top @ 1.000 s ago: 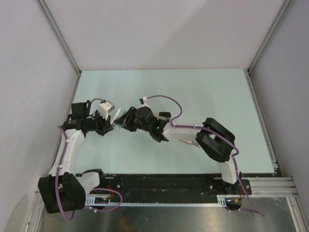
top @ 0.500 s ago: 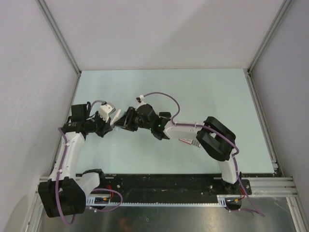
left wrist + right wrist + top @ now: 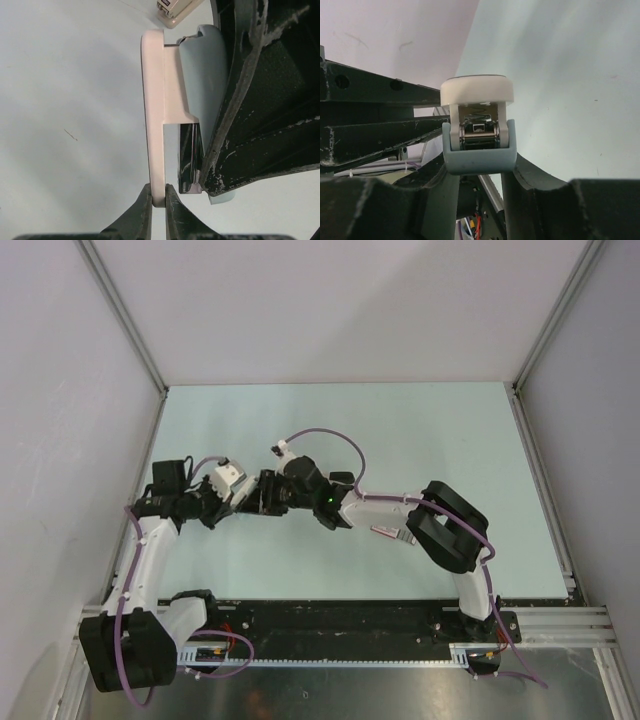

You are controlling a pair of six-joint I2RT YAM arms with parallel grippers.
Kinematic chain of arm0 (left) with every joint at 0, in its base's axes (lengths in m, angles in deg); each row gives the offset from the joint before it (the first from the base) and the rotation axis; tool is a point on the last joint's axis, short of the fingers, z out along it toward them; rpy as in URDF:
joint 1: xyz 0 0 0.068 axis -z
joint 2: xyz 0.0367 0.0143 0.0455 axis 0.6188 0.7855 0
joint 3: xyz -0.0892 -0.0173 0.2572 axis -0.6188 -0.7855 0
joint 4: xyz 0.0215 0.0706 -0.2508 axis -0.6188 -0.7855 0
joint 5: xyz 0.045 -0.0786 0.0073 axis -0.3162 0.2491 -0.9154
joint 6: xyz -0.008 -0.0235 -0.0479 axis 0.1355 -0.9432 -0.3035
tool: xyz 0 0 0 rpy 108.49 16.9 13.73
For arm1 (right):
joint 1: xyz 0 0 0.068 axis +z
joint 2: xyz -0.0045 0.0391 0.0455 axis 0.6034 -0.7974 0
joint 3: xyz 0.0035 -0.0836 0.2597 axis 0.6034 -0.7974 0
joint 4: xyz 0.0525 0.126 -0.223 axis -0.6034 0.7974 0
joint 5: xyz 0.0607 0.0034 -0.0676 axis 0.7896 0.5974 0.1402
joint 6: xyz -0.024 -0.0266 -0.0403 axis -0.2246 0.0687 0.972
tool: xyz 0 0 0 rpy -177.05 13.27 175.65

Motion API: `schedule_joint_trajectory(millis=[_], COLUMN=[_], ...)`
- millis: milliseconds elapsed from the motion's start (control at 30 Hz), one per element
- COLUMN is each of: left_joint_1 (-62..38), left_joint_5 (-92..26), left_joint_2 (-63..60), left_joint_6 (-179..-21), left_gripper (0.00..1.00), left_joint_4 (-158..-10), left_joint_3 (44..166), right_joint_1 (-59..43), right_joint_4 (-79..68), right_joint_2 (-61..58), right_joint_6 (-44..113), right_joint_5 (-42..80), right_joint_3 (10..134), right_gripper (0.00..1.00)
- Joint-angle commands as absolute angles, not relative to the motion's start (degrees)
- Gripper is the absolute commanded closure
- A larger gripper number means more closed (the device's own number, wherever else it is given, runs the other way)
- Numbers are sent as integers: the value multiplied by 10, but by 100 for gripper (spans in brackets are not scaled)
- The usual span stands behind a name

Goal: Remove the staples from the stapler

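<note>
Above pale green table (image 3: 420, 440), two arms are sharing the stapler (image 3: 477, 135): left claw (image 3: 159, 198) is pinching its cream lid (image 3: 154, 100), right claw (image 3: 479, 175) is clamping its grey-blue base (image 3: 479, 157).

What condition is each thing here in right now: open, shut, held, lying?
stapler: held between both grippers, white top swung apart from grey base.
left gripper: shut on the stapler's white top.
right gripper: shut on the stapler's base.
staples: hidden; cannot tell if any are inside.
beige object: lying on the table, mostly cut off.
</note>
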State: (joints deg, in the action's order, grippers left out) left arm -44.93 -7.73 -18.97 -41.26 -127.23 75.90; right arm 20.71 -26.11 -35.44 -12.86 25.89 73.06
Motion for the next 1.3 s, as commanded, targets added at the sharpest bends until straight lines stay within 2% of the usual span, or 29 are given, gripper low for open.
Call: schedule_joint_trajectory(millis=[0,367,667,933,1100,1267], left_joint_1=[-456,-486,-490,-481,-457,-450], left_joint_5=[-145,-132,-150,-150,-182,-184], left_joint_2=[-207,-194,-217,-270,-300,-296], left_joint_6=[-369,-390,-313,-211,-150,-177], left_gripper=[100,100,100,99,99,100], left_joint_4=[-1231,-1213,-1177,-1094,-1044,-1026], left_joint_3=[763,759,732,677,625,622], right_joint_1=[197,176,177,230,246,248], right_joint_4=[-228,-244,-229,-181,-193,-211], right_joint_2=[-328,-289,-288,-280,-272,-265], right_joint_6=[-86,-77,7,122,126,108], right_joint_5=[271,281,328,233,196,188], right_joint_3=[710,665,665,664,664,664], right_gripper=[100,100,100,100,100,100])
